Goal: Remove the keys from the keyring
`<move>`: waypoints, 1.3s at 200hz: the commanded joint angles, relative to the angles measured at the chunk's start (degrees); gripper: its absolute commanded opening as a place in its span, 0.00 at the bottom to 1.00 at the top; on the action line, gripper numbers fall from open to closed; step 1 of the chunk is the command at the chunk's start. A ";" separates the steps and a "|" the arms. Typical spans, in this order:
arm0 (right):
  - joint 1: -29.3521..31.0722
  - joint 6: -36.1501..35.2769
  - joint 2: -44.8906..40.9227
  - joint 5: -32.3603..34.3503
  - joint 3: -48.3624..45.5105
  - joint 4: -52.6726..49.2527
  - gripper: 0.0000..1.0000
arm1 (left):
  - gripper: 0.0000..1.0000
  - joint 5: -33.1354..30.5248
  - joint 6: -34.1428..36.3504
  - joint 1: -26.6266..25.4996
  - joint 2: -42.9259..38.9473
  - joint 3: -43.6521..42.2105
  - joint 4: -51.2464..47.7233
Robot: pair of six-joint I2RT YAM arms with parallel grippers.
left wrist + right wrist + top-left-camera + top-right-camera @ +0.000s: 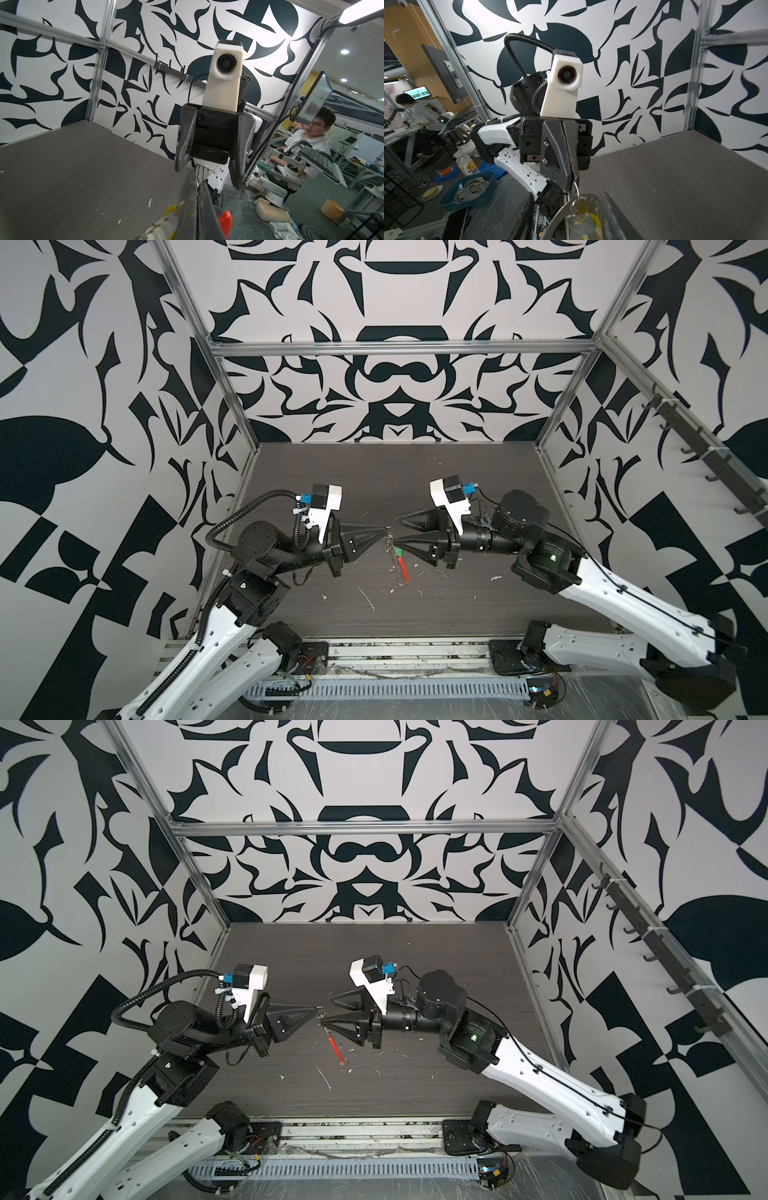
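Two keys (399,552), green and yellow, dangle on the keyring (404,571) at six o'clock below the left gripper (385,527), which is clamped on its ring. The right gripper (398,531) gapes at three o'clock. Probably light, slippery wire: pinch the tags.

This was a robotics lab: the left arm (195,651) and right arm (623,601) stood bolted to a metal rail (415,651) at the front of a dark wood-grain counter (374,481), boxed in by an aluminium frame (399,349) and black-and-white patterned panels (399,294). Beyond the frame, in the left wrist view, a man (309,143) sat at a monitor (315,99) with a keyboard (320,160) before him. In the right wrist view another person (426,113) stood bent over near a small screen (418,93), with a blue bin (467,202) of metal parts on a plastic-covered surface.
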 commanded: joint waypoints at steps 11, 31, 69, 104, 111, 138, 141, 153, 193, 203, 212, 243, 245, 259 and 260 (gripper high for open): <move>-0.71 4.52 1.30 -4.90 0.49 6.55 0.52 | 0.00 0.57 -0.23 0.05 -0.61 0.83 2.07; -1.06 5.06 1.32 -5.25 0.07 6.87 0.47 | 0.00 0.36 -0.22 0.05 -0.79 0.59 2.20; -2.11 7.38 1.34 -6.81 -1.31 8.81 0.32 | 0.00 0.00 -0.05 0.05 -0.82 0.53 2.20; -3.25 9.08 1.32 -7.45 -2.39 10.59 0.22 | 0.00 -0.09 0.04 0.05 -0.84 0.37 2.16; -3.35 9.20 1.23 -7.39 -2.58 10.68 0.20 | 0.00 -0.18 0.04 0.05 -0.83 0.33 2.16; -3.84 9.53 1.14 -7.52 -2.94 11.03 0.14 | 0.00 -0.38 0.04 0.05 -0.89 0.20 2.20; -3.79 9.61 1.12 -7.59 -3.01 11.14 0.14 | 0.00 -0.36 0.04 0.05 -0.87 0.21 2.20; -3.87 9.83 1.28 -7.87 -3.05 11.39 0.11 | 0.00 -0.36 -0.04 0.05 -0.72 0.29 2.19; -4.05 10.00 1.58 -8.73 -2.90 11.38 0.00 | 0.00 -0.43 -0.47 0.05 -0.21 0.44 2.21; -4.31 9.59 1.45 -8.56 -2.69 10.32 0.00 | 0.00 -0.87 -0.57 0.05 -0.11 0.74 1.52; -4.66 9.37 1.19 -8.42 -2.60 9.41 0.00 | 0.00 -1.10 -0.44 0.05 -0.12 1.10 0.38; -6.14 7.47 0.62 -8.96 -0.75 2.97 0.00 | 0.25 -1.67 0.28 0.05 -0.58 2.24 -3.79; -6.26 7.33 0.62 -9.00 -0.59 2.43 0.00 | 0.27 -1.74 0.34 0.05 -0.64 2.33 -4.15; -6.76 6.53 0.67 -10.14 0.44 -0.58 0.00 | 0.38 -2.02 0.86 0.05 -0.85 2.98 -6.80; -6.81 6.45 0.69 -10.16 0.46 -0.84 0.00 | 0.39 -2.02 0.89 0.05 -0.85 3.08 -7.00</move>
